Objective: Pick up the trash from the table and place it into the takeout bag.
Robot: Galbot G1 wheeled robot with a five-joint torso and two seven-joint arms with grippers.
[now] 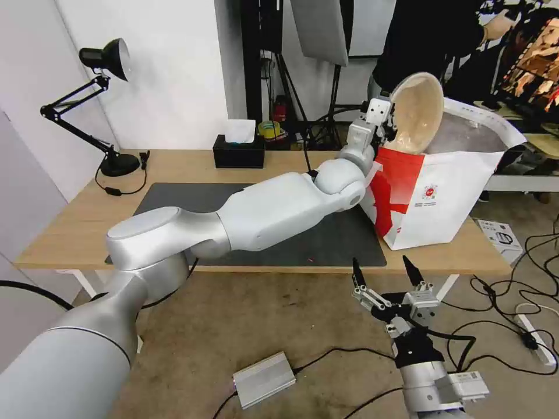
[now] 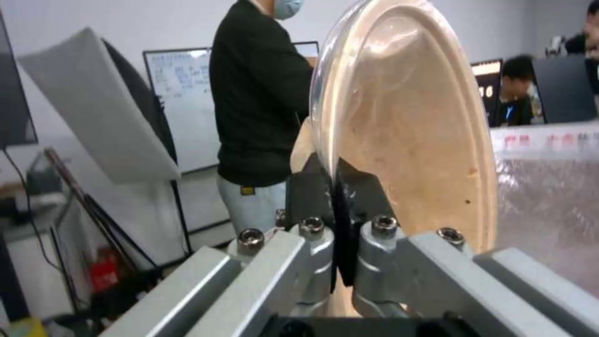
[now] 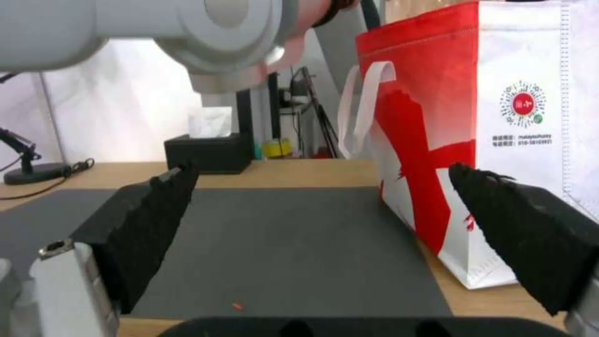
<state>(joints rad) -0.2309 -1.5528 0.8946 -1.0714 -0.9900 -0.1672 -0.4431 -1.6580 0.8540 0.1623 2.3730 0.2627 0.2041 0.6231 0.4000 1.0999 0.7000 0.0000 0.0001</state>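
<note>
The left gripper clamps the pulp bowl by its rim, tilted above the takeout bag; released here, it could catch the bag's edge and tumble onto the table. The right gripper hangs idle, jaws apart.

Bright, even indoor lighting is seen; shadows are soft. Glare is caught on the pulp bowl rim. Background in the left wrist view is blurred; head-view edges are bent.

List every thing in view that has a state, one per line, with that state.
Left gripper: shut on the pulp bowl's rim.
Pulp bowl: held on edge over the bag's mouth.
Bag: open, standing on the table.
Right gripper: open, holding nothing, in front of the table's front edge.
Lamp: off.
</note>
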